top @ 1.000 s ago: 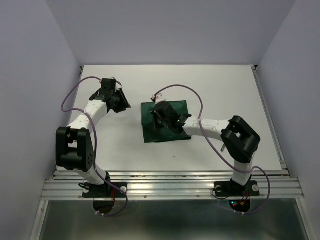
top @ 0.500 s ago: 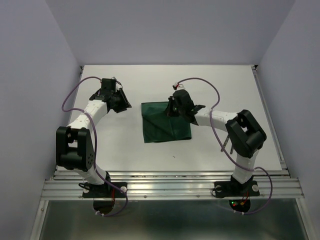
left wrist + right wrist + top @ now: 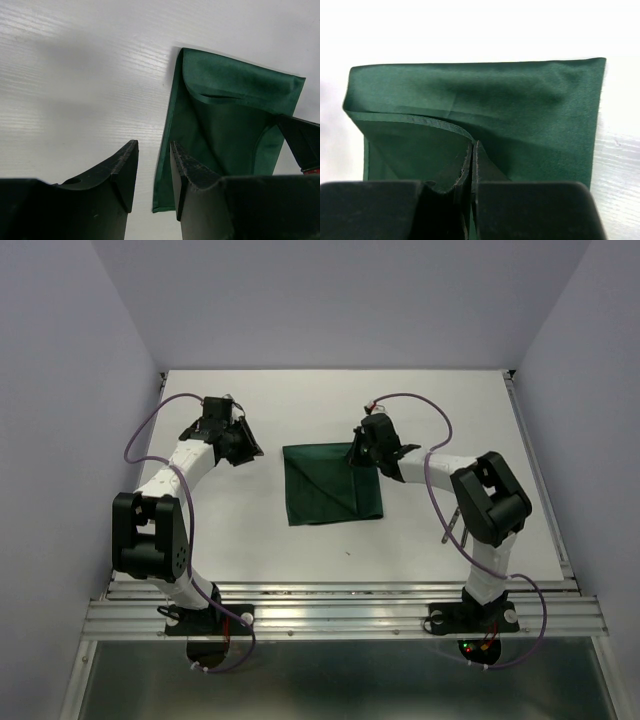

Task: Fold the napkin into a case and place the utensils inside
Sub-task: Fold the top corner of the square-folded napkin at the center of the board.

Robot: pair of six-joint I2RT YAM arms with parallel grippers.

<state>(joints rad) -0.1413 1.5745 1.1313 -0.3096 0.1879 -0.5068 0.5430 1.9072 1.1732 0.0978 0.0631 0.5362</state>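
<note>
The dark green napkin (image 3: 325,490) lies folded on the white table (image 3: 250,530), with a diagonal crease across it. My right gripper (image 3: 363,453) sits at its far right corner, shut on the napkin's hemmed edge (image 3: 437,124), which rises into the jaw tips (image 3: 473,144). My left gripper (image 3: 241,445) hovers over bare table left of the napkin (image 3: 225,120), open with nothing between its fingers (image 3: 153,145). The utensils are mostly hidden under the right arm's elbow; only slim grey ends (image 3: 452,525) show.
The right arm reaches across the table's right half from its base (image 3: 470,615). Purple cables loop over both arms. Walls close in the table at the back and sides, and a metal rail (image 3: 340,615) runs along the near edge.
My right gripper has travelled from the napkin's middle to its far right corner, drawing a layer of cloth with it. The left arm has not moved.
</note>
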